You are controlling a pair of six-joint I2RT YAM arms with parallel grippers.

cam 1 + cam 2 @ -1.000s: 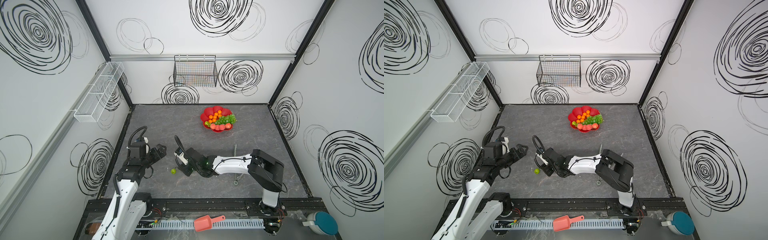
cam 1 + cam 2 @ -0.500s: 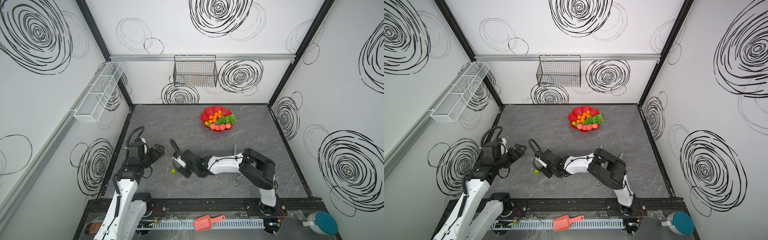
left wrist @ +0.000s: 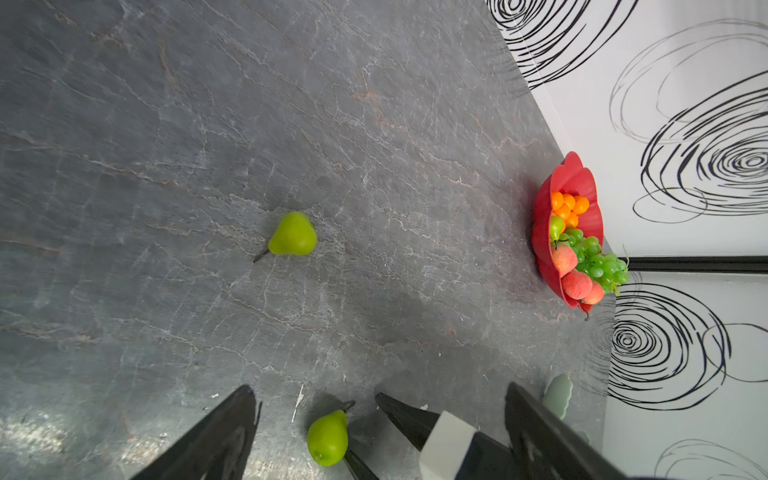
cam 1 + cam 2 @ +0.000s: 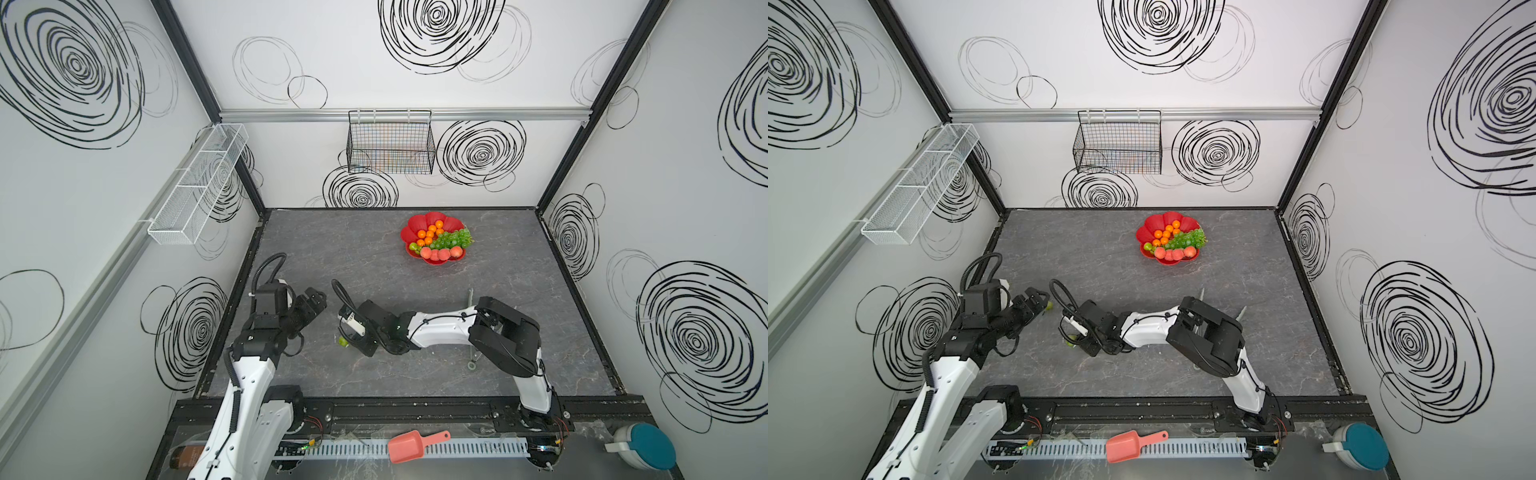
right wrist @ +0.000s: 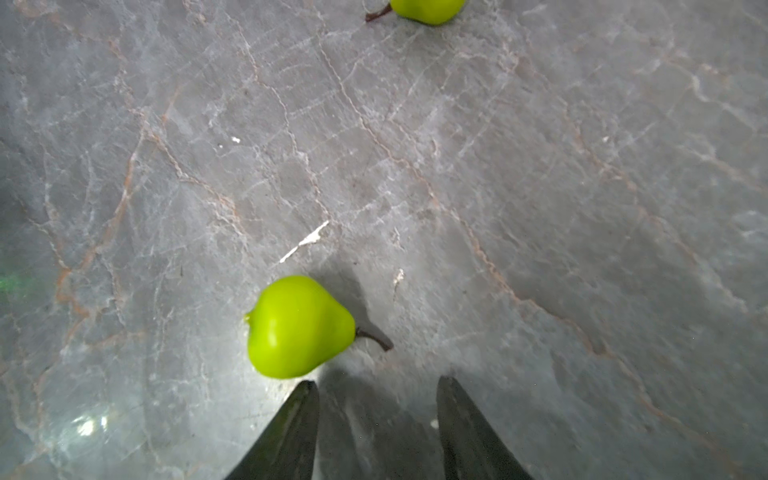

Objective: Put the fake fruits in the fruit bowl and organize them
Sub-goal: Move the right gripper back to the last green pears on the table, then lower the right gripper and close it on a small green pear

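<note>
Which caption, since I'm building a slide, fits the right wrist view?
Right gripper, jaws open, poised by a green pear on the grey table; second pear beyond.

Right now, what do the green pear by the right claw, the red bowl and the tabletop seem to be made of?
Pear by the right claw: probably plastic, glossy; flat lime colour, sharp highlight.
Red bowl: likely moulded plastic, shiny; thin scalloped wall, even colour.
Tabletop: grey, pale-veined stone look, slight sheen; real stone or laminate, cannot tell.
</note>
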